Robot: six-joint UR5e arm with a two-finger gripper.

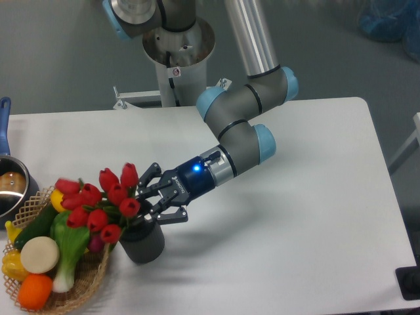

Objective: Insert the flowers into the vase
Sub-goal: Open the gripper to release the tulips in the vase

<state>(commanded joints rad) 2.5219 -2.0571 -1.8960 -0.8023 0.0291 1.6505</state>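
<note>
I see the arm bent low over the table [282,216], reaching left. The claw [152,198] is partly open, gripping nothing, just beside the flowers [98,203], which stand in the vase [142,244], leaning left over the basket [92,275].

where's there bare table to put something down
Bare table runs right of the gripper and arm, out to the right edge, and along the back edge behind the flowers. The front-left is crowded: vase, basket of produce, pot at the left edge.
</note>
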